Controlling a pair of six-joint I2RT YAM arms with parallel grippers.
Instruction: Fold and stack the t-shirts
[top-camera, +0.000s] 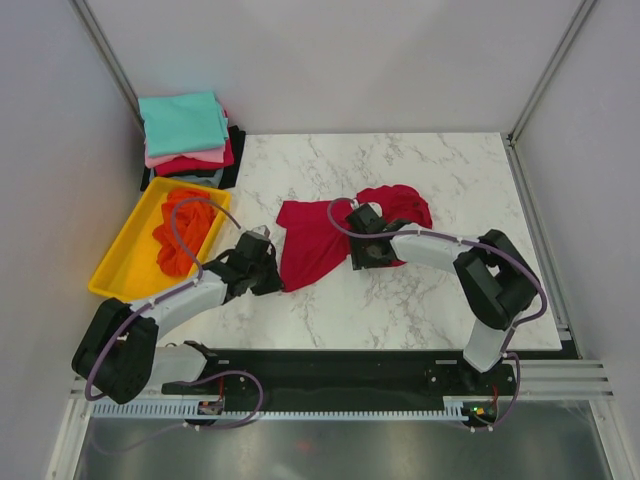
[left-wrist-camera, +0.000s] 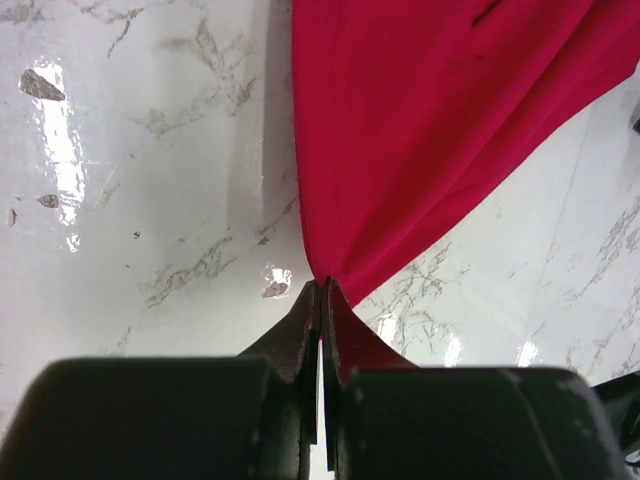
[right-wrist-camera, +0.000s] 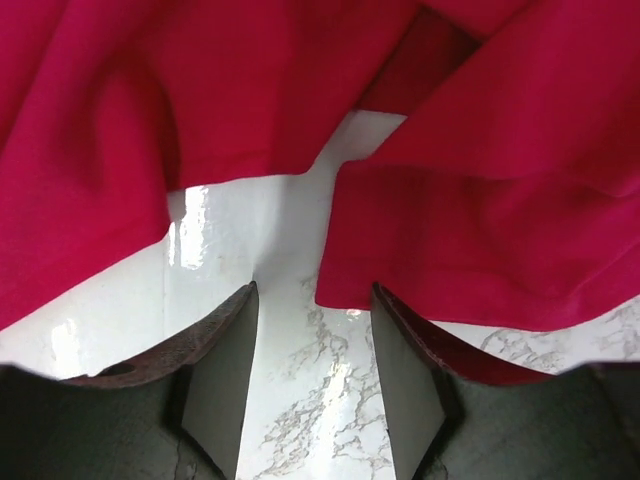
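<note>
A crimson red t-shirt (top-camera: 318, 238) lies partly spread and rumpled on the marble table. My left gripper (top-camera: 272, 275) is shut on its near-left corner; in the left wrist view the cloth (left-wrist-camera: 430, 120) fans out from the pinched tips (left-wrist-camera: 322, 284). My right gripper (top-camera: 366, 250) is open at the shirt's near-right side; in the right wrist view its fingers (right-wrist-camera: 240, 310) stand around a cloth corner, the right one over the cloth's edge (right-wrist-camera: 470, 240). A bright orange t-shirt (top-camera: 185, 232) lies crumpled in the yellow tray. A stack of folded t-shirts (top-camera: 187, 135), teal on top, sits at the back left.
The yellow plastic tray (top-camera: 112, 272) sits at the table's left edge. Grey walls enclose the table on the left, back and right. The folded stack rests on a black shirt (top-camera: 232, 160) at the back left corner.
</note>
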